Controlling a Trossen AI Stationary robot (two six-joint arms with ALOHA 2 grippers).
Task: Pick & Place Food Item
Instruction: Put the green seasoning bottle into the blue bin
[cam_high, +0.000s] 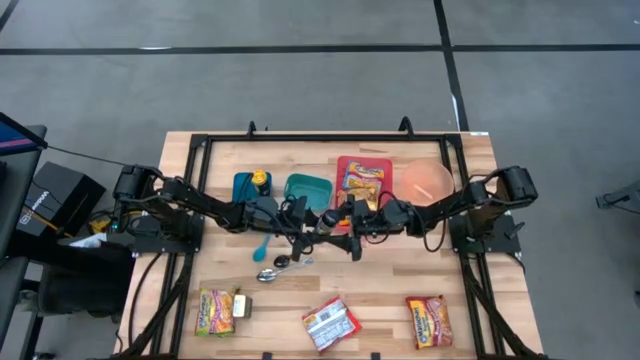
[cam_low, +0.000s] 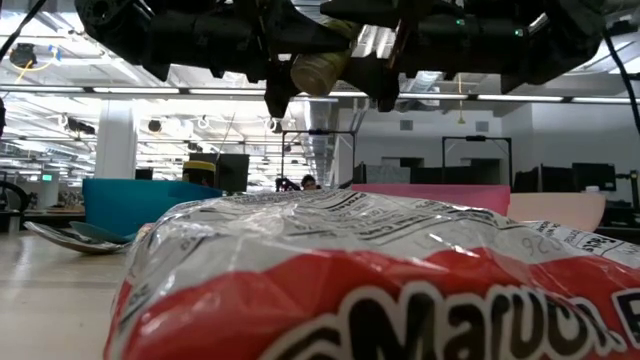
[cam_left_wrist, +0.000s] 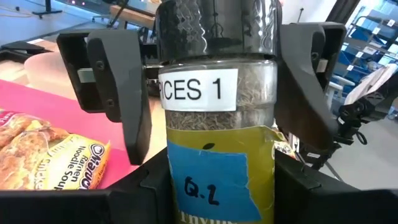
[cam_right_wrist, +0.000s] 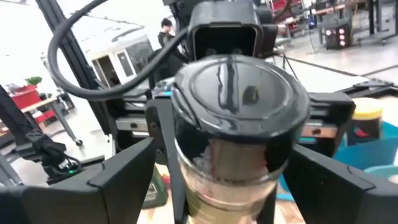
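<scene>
One spice jar (cam_left_wrist: 214, 124) sits clamped in the left pincer (cam_left_wrist: 211, 106) above mid-bench (cam_high: 470, 200); right pincer (cam_right_wrist: 227, 162), spread apart, flanks its cap; five noodle packets: three at 6 o'clock, two on the red tray (cam_high: 352, 165)

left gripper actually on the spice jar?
Touching. Left wrist view: the left gripper has both fingers pressed on the sides of the spice jar, no gap showing.

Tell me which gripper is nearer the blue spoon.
Left. The left gripper, holding the spice jar, sits just above-right of the blue spoon; the right gripper is farther right.
</scene>
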